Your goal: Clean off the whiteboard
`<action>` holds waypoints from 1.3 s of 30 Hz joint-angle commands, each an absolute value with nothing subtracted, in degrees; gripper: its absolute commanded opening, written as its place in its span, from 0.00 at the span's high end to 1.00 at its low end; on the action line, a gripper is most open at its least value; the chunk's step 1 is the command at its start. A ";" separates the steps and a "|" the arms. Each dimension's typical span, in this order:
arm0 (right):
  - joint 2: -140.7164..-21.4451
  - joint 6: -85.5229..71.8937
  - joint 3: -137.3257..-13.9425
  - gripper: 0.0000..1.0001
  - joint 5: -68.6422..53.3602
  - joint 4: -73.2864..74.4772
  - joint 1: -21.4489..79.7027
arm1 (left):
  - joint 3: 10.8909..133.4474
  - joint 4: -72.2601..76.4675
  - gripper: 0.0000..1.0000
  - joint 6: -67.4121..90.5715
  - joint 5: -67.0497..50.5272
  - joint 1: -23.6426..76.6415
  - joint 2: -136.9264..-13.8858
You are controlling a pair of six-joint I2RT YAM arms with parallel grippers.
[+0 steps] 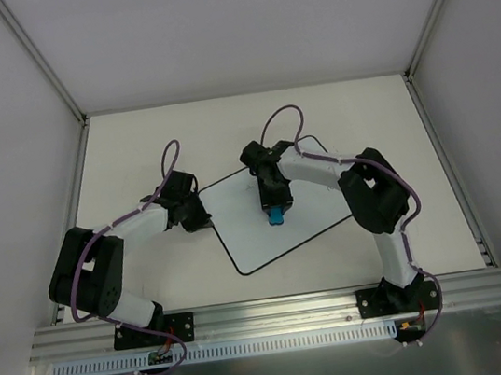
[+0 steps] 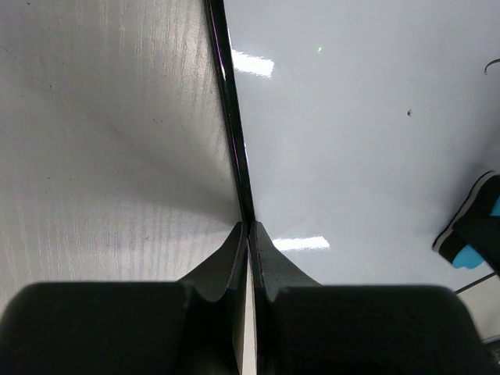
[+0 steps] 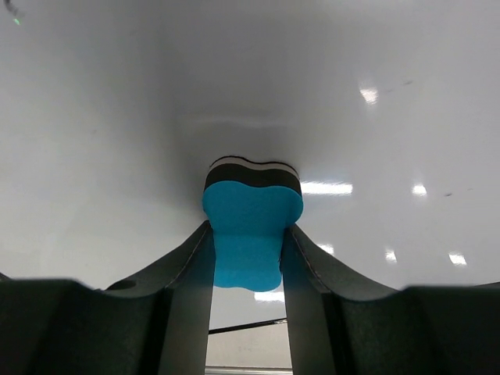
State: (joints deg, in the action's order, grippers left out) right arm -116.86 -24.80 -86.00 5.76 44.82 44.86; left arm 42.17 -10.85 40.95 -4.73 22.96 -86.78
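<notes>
**Clerk:** Item one. Where is it, and how does it lie?

**Keeper:** The large flat white whiteboard with rounded corners and a thin black border (image 1: 246, 221) lies flat on the pale matte table (image 1: 132, 149), mid-way between your two arms. It sits skewed, its long axis running left to right with the right end turned away from the bases.

**Clerk:** Condition?

**Keeper:** Glossy, with lamp glare across it. It looks nearly clean: a small dark speck (image 2: 409, 113) in the left wrist view, and a faint mark or two near the edges. I cannot say whether those are ink.

**Clerk:** Item two. The tool, and which way does the board lie from it?

**Keeper:** Your right gripper (image 3: 248, 230) is clamped on a blue peanut-shaped foam eraser with a dark felt base (image 3: 251, 211). The board is directly beneath, the felt touching it near the middle, so I judge a stroke has bare surface to either side along the long axis.

**Clerk:** Item three?

**Keeper:** Your left gripper (image 2: 248, 226) has its jaws drawn narrow, pinching the board's black left edge. It looks to be there to steady the board. Your right arm is the one placed to wipe.
</notes>
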 commanded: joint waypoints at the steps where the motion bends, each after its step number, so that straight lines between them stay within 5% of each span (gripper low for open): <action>1: -115.93 -24.35 -84.63 1.00 8.88 44.74 41.05 | 39.73 -17.49 1.00 40.34 -3.78 23.64 -87.63; 23: -138.69 -27.78 -120.14 1.00 3.77 51.67 48.69 | 37.00 -17.49 1.00 41.13 -4.66 24.79 -86.05; 39: -132.02 -23.38 -111.45 1.00 13.09 55.20 27.61 | 36.21 -17.58 1.00 41.66 -4.13 24.70 -85.61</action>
